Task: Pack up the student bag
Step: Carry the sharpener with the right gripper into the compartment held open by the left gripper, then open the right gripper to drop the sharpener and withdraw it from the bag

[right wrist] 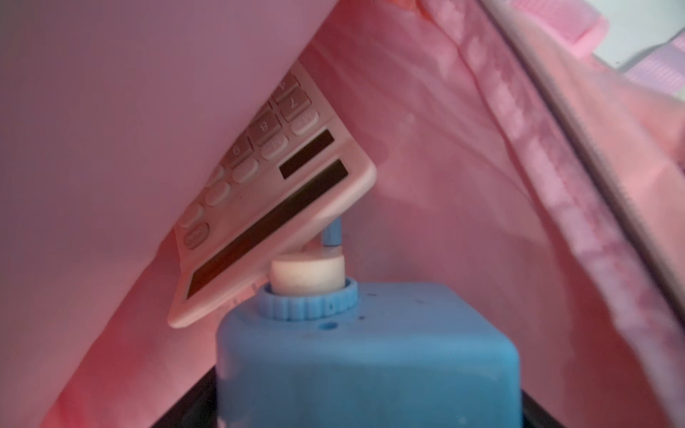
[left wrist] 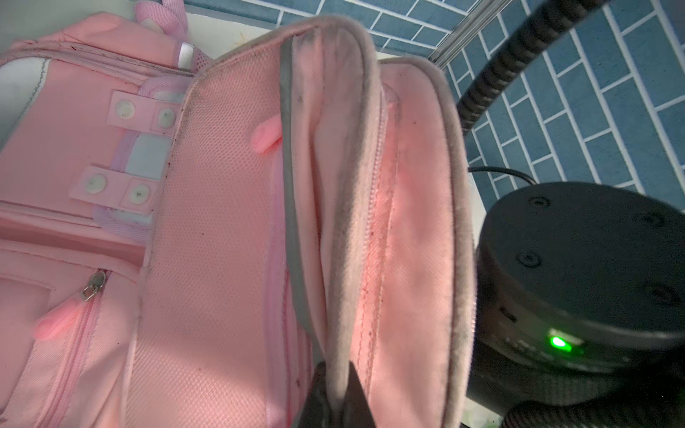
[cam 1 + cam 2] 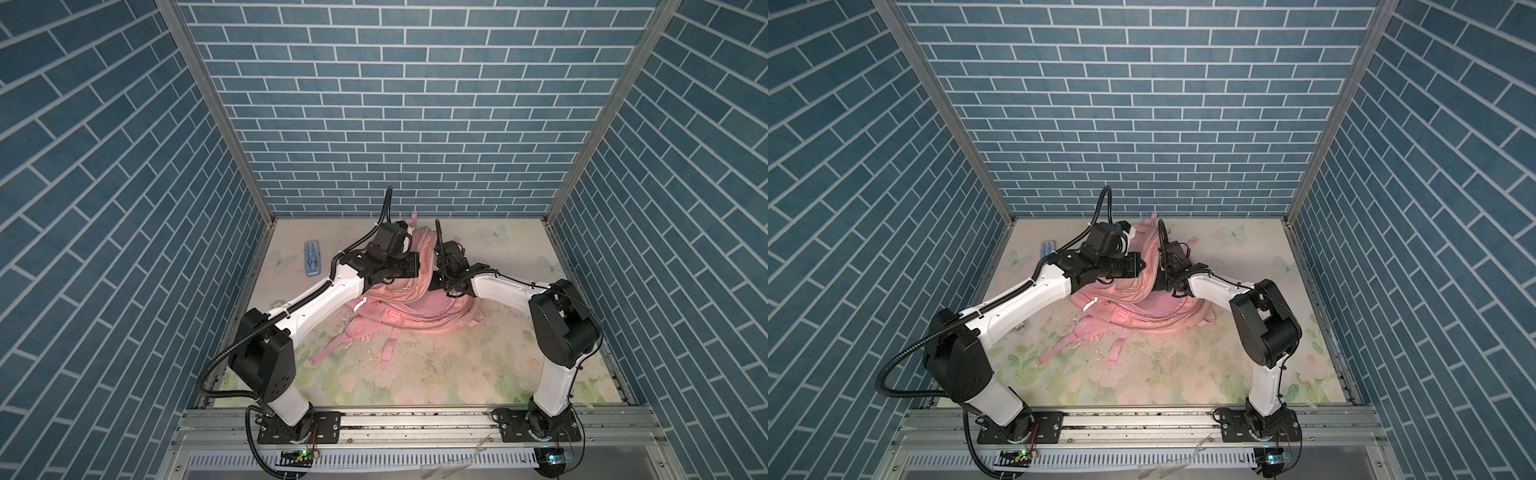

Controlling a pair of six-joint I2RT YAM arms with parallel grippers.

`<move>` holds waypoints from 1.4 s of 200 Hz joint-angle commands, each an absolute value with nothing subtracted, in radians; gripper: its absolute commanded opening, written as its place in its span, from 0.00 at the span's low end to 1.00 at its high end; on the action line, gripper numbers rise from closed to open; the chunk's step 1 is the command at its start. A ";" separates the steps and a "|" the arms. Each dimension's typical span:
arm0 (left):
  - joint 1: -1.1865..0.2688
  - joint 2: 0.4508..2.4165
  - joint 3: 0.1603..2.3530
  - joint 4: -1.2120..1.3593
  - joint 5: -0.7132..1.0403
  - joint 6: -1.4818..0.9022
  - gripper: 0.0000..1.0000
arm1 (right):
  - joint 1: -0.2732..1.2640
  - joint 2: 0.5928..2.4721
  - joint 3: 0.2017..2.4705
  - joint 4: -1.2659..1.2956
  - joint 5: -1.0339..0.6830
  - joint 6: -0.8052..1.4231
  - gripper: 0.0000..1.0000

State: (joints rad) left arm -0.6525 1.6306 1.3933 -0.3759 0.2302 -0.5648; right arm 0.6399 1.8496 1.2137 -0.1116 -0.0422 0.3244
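Left wrist view: left jaws pinch one bag [image 2: 222, 222] by its rim. Right jaws flank one blue box [image 1: 370, 370], grip unclear; one calculator [image 1: 274, 192] beyond.

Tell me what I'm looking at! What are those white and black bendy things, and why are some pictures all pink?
Those are two robot arms, left and right, each ending in a pinching tool. Two pictures look down from above on the flowery table, where a pink backpack and a blue geometry case lie. Two come from cameras on the wrists, very close up. The left tool is shut on the backpack's open edge. The right tool reaches inside, so everything looks pink. A blue box with a knob sits between its jaws; whether it grips, I can't tell. A pink calculator is inside too.
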 commanded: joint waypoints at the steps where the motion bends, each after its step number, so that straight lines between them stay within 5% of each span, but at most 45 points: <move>1: -0.655 1.595 1.401 -0.270 0.278 -0.569 0.00 | 0.647 1.782 1.198 -0.118 -0.064 0.303 0.91; 55: -0.655 1.597 1.395 -0.267 0.296 -0.576 0.00 | 0.648 1.781 1.221 -0.113 -0.086 0.288 0.93; 104: -0.654 1.598 1.390 -0.255 0.318 -0.584 0.00 | 0.670 1.843 1.316 -0.268 0.066 0.226 0.94; 175: -0.657 1.597 1.384 -0.262 0.316 -0.583 0.00 | 0.675 1.710 1.184 -0.096 0.064 0.225 0.95; 223: -0.655 1.573 1.380 -0.248 0.310 -0.595 0.00 | 0.675 1.539 1.030 -0.069 0.049 0.203 0.86; 280: -0.681 1.556 1.371 -0.255 0.267 -0.636 0.00 | 0.630 1.231 0.801 -0.163 0.090 0.309 0.61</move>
